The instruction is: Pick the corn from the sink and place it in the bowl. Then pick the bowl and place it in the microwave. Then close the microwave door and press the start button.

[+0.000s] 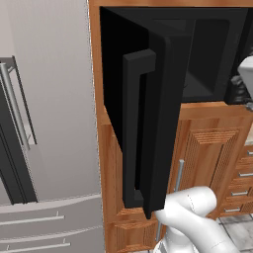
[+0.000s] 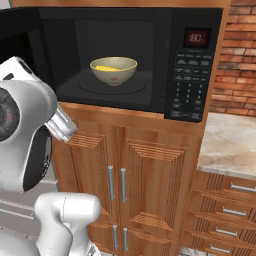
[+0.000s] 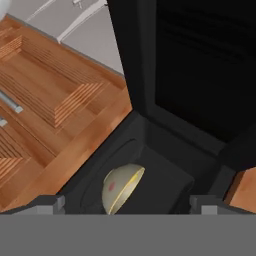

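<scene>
The microwave door (image 1: 143, 118) stands swung wide, its bar handle upright, off to the left of the empty, fully spread gripper (image 3: 127, 202), while the bowl (image 2: 113, 70) with corn (image 2: 107, 68) sits inside the microwave (image 2: 195, 65) cavity.

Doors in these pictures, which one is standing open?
The microwave door, the black panel with the thick vertical bar handle, swung out from the cavity. The wooden cabinet doors below sit shut, flush.

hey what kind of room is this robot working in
Most likely a home kitchen. A black microwave is built into brown wooden cabinetry, its door open and a bowl inside. A grey steel fridge stands on one side, a stone-look counter and brick wall on the other.
</scene>
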Robot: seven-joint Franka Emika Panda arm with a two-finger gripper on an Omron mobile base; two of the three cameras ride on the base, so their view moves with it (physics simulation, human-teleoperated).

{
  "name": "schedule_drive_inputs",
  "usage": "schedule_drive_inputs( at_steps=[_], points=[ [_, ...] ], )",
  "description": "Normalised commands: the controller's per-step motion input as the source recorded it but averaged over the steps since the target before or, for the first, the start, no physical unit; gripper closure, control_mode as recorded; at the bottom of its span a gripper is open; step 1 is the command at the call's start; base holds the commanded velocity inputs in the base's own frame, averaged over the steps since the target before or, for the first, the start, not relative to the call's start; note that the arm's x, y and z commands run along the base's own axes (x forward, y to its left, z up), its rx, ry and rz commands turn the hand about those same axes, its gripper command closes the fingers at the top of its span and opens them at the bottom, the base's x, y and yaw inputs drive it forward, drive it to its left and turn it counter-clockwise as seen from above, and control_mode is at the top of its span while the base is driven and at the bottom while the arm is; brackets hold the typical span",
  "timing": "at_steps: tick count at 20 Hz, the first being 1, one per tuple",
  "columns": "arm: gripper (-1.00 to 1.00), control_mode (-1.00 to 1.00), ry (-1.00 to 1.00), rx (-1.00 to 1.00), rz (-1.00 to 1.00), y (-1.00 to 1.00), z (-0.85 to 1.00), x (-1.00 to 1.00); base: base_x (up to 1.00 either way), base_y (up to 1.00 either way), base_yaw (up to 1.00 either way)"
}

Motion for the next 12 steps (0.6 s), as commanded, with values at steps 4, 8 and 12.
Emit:
schedule_drive_inputs(
  at_steps=[4, 8, 12],
  points=[
    [-1.00, -1.00, -0.01, -0.07, 0.02, 0.42, 0.13, -1.00, 0.00, 0.00, 0.00],
    [-1.00, -1.00, 0.04, 0.00, 0.00, 0.46, 0.01, -0.94, 0.00, 0.00, 0.00],
    [-1.00, -1.00, 0.22, 0.03, 0.00, 0.09, 0.04, -0.67, 0.00, 0.00, 0.00]
  ],
)
